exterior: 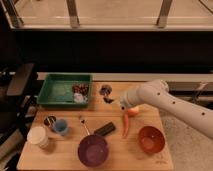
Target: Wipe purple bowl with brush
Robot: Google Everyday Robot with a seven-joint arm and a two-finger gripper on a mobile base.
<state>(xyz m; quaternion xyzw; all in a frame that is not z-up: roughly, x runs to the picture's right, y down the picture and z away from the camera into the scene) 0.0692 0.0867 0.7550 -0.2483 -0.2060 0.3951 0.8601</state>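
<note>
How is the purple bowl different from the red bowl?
The purple bowl is deep purple; the red bowl is red-orange. The purple bowl sits near the table's front middle, by the brush; the red bowl sits further right. Both are round, upright and look about equally wide. The gripper, shut, is above neither.

Wooden table (pixel 60 157) holds everything. Tray (pixel 60 90) at back left, small items in its right end. Gripper (pixel 106 95) just right of tray, above table's back half, fingers closed; arm (pixel 170 102) reaches in from right. Purple bowl (pixel 92 150) at front centre. Brush (pixel 85 126) just behind it, block (pixel 105 129) to brush's right. Carrot (pixel 126 125) right of block. Red bowl (pixel 151 140) front right. Small cup (pixel 61 127) and lidded container (pixel 38 136) front left.
</note>
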